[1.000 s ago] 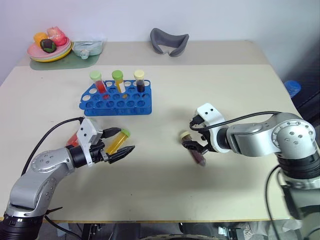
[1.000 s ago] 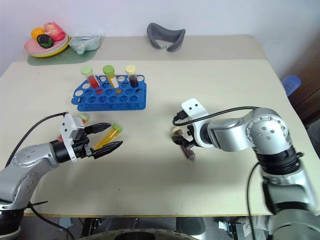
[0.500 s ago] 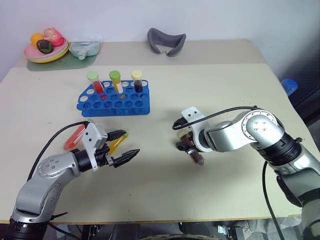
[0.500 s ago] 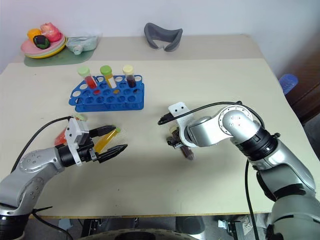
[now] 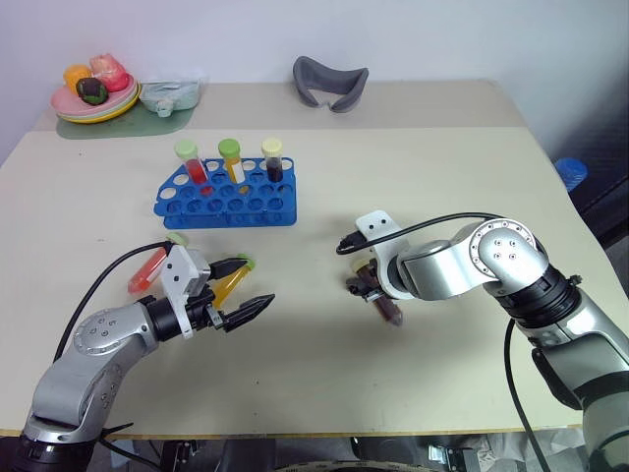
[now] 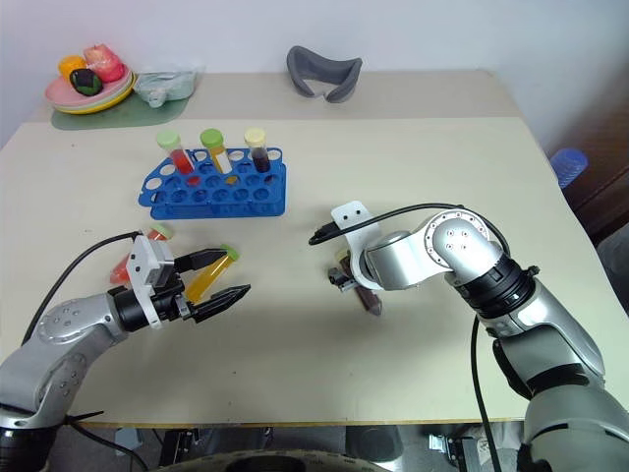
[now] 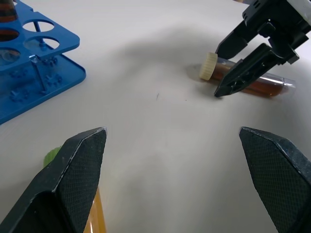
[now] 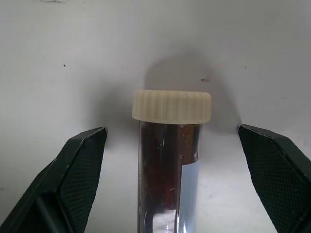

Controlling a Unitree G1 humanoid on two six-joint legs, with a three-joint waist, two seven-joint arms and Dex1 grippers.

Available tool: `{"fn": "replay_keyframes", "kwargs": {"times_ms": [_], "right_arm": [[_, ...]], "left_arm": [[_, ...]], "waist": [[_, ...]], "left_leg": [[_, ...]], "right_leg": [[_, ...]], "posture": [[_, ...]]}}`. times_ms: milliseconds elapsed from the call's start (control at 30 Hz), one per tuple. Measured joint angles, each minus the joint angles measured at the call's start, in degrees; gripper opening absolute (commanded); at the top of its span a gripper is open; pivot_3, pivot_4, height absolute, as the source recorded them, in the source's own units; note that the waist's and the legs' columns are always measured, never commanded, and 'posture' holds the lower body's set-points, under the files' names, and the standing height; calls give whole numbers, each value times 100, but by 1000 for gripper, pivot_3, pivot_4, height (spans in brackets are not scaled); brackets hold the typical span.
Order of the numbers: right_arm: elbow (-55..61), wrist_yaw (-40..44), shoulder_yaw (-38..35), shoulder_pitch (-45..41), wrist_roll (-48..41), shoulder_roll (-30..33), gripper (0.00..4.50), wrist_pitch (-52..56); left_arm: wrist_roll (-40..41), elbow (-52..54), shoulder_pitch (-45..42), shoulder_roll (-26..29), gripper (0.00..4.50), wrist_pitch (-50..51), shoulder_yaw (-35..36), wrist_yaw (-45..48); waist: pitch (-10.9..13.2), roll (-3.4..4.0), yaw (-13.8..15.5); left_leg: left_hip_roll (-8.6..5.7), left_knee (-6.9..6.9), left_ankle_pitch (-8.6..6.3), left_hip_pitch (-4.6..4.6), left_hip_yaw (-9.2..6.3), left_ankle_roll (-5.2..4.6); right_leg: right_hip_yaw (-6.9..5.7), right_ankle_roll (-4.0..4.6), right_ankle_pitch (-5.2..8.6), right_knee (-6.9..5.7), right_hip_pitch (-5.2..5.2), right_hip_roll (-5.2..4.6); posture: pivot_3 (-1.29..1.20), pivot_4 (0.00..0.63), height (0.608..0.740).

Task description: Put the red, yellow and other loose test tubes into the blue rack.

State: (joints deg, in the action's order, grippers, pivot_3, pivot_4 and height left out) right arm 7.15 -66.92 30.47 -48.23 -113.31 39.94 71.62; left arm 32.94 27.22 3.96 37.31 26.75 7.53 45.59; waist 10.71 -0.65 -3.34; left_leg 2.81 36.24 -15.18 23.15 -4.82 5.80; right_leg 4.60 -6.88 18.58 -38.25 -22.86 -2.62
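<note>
The blue rack [image 5: 228,200] stands on the table at mid-left. A dark brown loose test tube [image 5: 385,301] with a cream cap lies near the centre. My right gripper [image 5: 368,285] points down over it, open, one finger on each side of the tube [image 8: 169,165] just below the cap. A yellow-orange tube [image 5: 232,281] with a green cap lies under my open left gripper [image 5: 255,285], beside one finger [image 7: 73,170]. The red tube [image 5: 147,271] lies farther left behind the left wrist. Across the table, the left wrist view takes in the right gripper [image 7: 217,73] astride the brown tube [image 7: 265,85].
Three capped tubes, red [image 5: 193,162], yellow [image 5: 234,160] and dark [image 5: 273,159], stand in the rack's back row. A pale green mat with a plate of toy food [image 5: 93,93] is at the back left, a grey curved object [image 5: 331,81] at the back centre.
My right wrist has turned and dipped, so the gripper now points more steeply down over the brown tube. The left gripper has moved slightly to the right and towards the front. The tubes have not moved.
</note>
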Motion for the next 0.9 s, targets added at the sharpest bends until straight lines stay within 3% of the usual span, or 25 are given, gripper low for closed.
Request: {"fn": "replay_keyframes", "kwargs": {"times_ms": [100, 467, 900], "right_arm": [[-22, -34, -51, 2, 1, -5, 2684, 0], [-54, -4, -101, 1, 7, -33, 2684, 64], [137, 648, 46, -22, 56, 471, 2684, 145]], "left_arm": [[-1, 0, -1, 2, 4500, -12, 0, 18], [1, -1, -2, 25, 4500, -17, 28, 46], [3, -2, 1, 26, 4500, -81, 47, 44]], "waist": [[0, 0, 5], [0, 0, -2], [0, 1, 91]], "left_leg": [[0, -1, 0, 0, 0, 0], [0, -2, 0, 0, 0, 0], [0, -5, -2, 6, 0, -4]], "right_leg": [[0, 0, 0, 0, -1, 1], [0, 0, 0, 0, -2, 1], [-1, 0, 0, 11, -3, 0]], "posture": [[0, 150, 740], [0, 150, 740], [0, 150, 740]]}}
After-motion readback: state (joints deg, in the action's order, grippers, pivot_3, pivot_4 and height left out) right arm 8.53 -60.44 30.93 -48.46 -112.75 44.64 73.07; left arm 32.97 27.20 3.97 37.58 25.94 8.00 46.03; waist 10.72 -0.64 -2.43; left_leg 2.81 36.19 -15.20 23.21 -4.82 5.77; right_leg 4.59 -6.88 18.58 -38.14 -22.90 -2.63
